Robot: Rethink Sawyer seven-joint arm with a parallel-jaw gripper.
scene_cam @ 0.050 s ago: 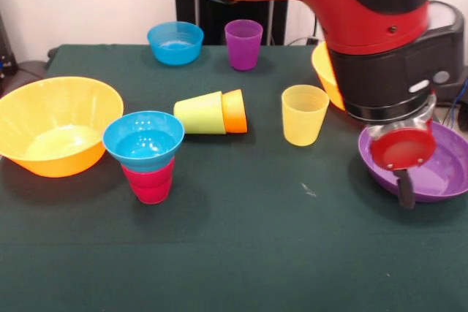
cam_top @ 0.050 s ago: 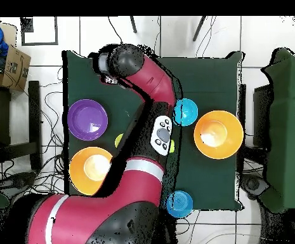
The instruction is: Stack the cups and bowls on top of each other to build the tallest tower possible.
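A dark green cloth covers the table [scene_cam @ 0.050 s ago: 241, 253], white wall behind. The tower [scene_cam @ 0.050 s ago: 145, 153], a cyan bowl [scene_cam @ 0.050 s ago: 143, 137] seated on an upright red cup [scene_cam @ 0.050 s ago: 150, 183], stands upright near the front, well away across the table from the gripper [scene_cam @ 0.050 s ago: 404, 180]. That hangs in front of the purple bowl [scene_cam @ 0.050 s ago: 446, 177] at the other side. Whether its jaws are open or closed I can't tell, but it holds nothing.

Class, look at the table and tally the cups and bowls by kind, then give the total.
Cups: 5 – red, lime green, orange, yellow, purple.
Bowls: 5 – two orange, two blue, one purple.
Total: 10
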